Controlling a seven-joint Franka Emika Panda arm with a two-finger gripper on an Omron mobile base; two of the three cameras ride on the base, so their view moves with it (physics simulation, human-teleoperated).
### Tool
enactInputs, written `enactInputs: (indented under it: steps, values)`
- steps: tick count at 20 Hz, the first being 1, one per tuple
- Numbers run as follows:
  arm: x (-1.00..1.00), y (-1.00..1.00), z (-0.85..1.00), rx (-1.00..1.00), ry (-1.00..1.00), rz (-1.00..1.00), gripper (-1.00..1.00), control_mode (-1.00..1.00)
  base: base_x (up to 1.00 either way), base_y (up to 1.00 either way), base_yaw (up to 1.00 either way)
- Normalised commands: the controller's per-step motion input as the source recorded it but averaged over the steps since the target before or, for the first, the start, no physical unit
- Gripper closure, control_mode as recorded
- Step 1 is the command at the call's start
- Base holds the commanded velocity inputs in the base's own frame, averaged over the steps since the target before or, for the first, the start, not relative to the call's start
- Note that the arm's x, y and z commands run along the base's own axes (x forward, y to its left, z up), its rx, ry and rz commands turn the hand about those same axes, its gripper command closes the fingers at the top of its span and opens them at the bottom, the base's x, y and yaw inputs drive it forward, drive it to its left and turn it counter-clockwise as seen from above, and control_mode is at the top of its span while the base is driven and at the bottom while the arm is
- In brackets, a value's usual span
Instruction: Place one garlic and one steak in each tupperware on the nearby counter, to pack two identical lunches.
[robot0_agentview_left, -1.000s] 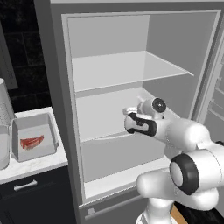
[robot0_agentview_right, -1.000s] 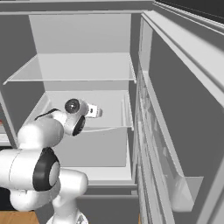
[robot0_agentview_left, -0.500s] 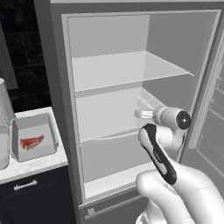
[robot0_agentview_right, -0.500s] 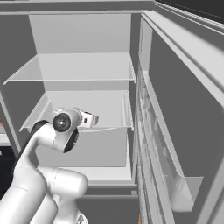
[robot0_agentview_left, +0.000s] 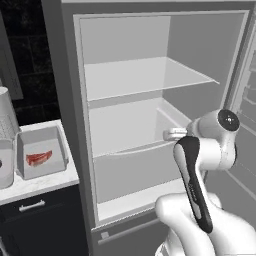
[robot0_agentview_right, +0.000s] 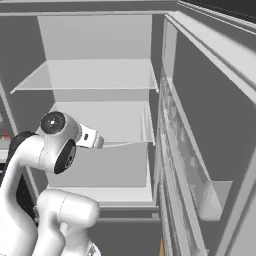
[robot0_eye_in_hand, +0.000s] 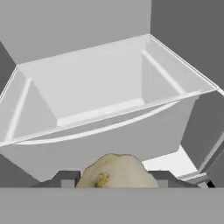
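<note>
A pale, knobbly garlic sits between the two dark fingers of my gripper, which is shut on it. The hand hovers in front of the open fridge at the level of the white drawer; in the right base view the gripper points into the fridge. On the white counter to the left stands a light-grey tupperware with a red steak in it. A second tupperware is cut off by the left edge.
The fridge has a glass shelf above the drawer. Its open door with a door bin stands close on the right. A paper-towel roll stands behind the tubs. Dark navy cabinets lie below the counter.
The arm has swung round, its dark-striped forearm now upright in front of the fridge. The hand has drifted a little to the right with the garlic still in its grip.
</note>
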Motion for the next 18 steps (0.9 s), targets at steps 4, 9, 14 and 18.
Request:
enactInputs:
  steps: [4, 9, 14, 18]
  values:
    - [0.00, 0.00, 0.00, 0.00, 0.00, 0.00, 1.00, 1.00, -1.00, 0.73, 0.11]
    - [0.00, 0.00, 0.00, 0.00, 0.00, 0.00, 1.00, 1.00, -0.80, 1.00, 0.17]
    - [0.00, 0.00, 0.00, 0.00, 0.00, 0.00, 1.00, 1.00, 0.05, 1.00, 0.06]
    - [0.00, 0.00, 0.00, 0.00, 0.00, 0.00, 1.00, 1.00, 0.82, 0.93, -0.03]
